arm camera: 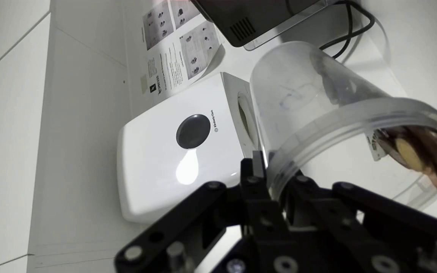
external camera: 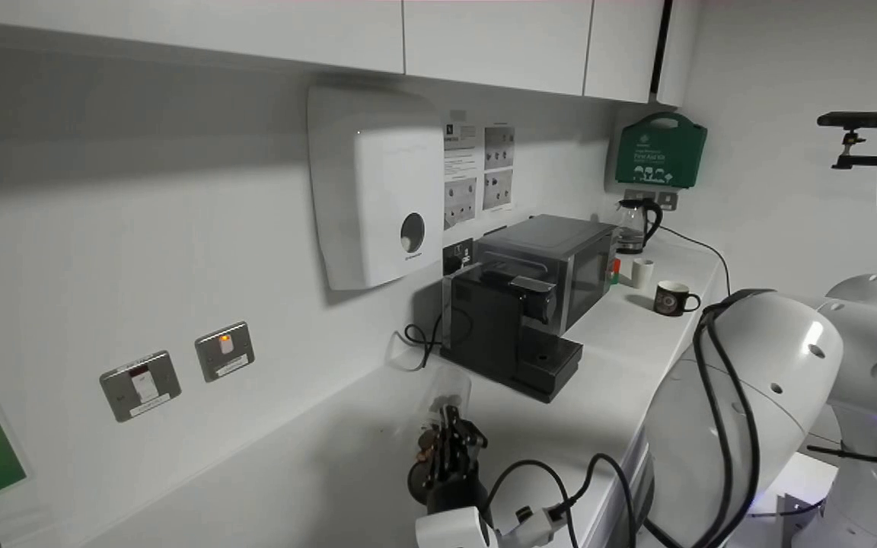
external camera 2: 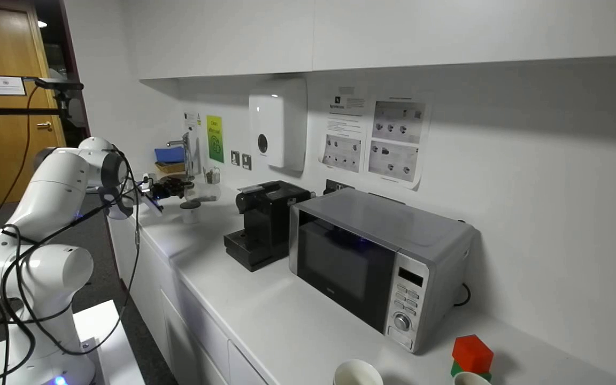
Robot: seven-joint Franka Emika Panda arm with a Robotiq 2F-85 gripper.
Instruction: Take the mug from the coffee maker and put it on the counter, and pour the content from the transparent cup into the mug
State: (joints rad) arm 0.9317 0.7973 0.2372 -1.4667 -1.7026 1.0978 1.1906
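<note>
Transparent cup [arm camera: 302,98]: tilted, mouth lowered, above the mug [external camera 2: 191,215], its rim clamped in my pincer [arm camera: 273,178]. The pincer is drawn narrow on the thin wall, apparently with one side inside the mouth and one outside. Brown contents [arm camera: 427,151] lie blurred at the lower lip; I judge pouring to be the step in hand. The mug stands upright on the bench [external camera 2: 286,310], off the coffee maker [external camera 2: 270,219] and near it.

Faults to guard against, with causes:

1. Spill onto the bench. Cause: the lip set to one side of the mug, or pieces bunching and leaving together. The wrist view shows at most a sliver of the mug at its margin, so I cannot confirm alignment there.

2. Cup turning or slipping. Cause: I grip a smooth, thin rim at one edge only, while the load may shift toward the lip.

3. Mug knocked over. Cause: lowering the cup or my pincer onto it while adjusting the tilt.

4. Residue in the cup. Cause: righting it before the last pieces slide free.

5. Collision. Cause: a wide swing toward the coffee maker, or a lift toward the wall dispenser [arm camera: 157,163].

6. Snagged cable [external camera: 604,457]. Cause: its loop beside my wrist catching the bench's front edge during withdrawal.
</note>
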